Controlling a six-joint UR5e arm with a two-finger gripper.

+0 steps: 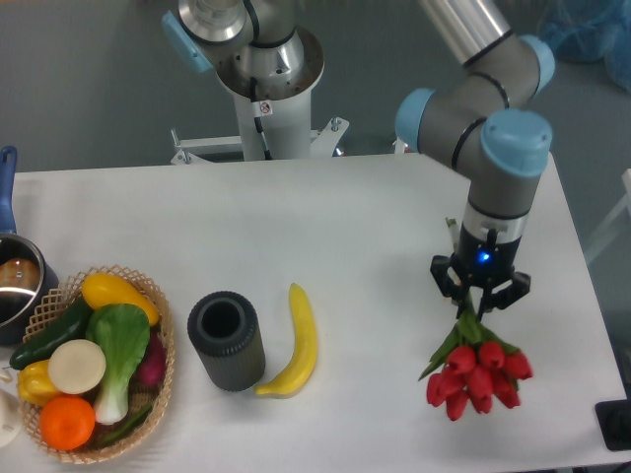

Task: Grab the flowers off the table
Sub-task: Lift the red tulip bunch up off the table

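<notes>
The flowers (477,371), a bunch of red tulips with green stems and leaves, are held roughly level at the right side of the white table (325,227). My gripper (480,299) is shut on the stems close to the leaves. The red heads appear lifted off the tabletop and closer to the camera. The far ends of the stems are hidden behind the gripper and wrist.
A yellow banana (298,342) lies mid-table beside a dark grey ribbed cylinder (226,341). A wicker basket (150,294) of vegetables and fruit sits at the front left, with a pot (17,281) behind it. The robot base (264,69) stands at the back.
</notes>
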